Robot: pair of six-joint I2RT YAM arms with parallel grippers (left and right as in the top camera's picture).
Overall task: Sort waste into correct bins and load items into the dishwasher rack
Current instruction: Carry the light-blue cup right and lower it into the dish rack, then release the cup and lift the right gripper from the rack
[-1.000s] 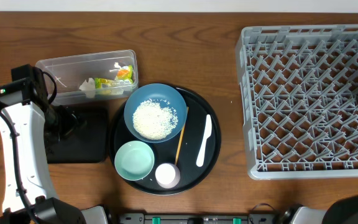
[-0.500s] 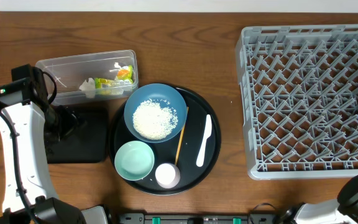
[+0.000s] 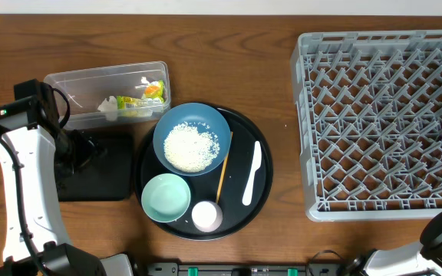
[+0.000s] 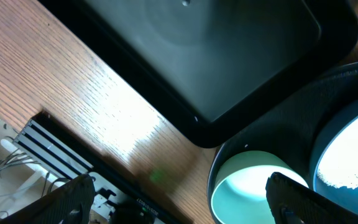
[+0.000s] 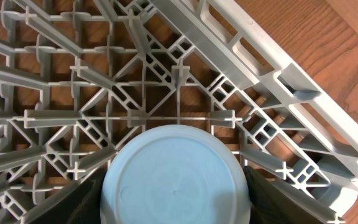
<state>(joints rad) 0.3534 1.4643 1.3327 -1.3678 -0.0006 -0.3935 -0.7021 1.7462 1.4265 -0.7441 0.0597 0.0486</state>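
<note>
Moved over the rack (image 3: 374,115) within the last second, the cup (image 5: 176,177) hangs clamped in your right gripper (image 5: 178,200): judge it ready for release.

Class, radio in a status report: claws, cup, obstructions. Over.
Left claw open, empty, above square black tray. Right claw flanking pale blue cup, grip unclear. Cup inverted in rack. No obstruction seen.
</note>
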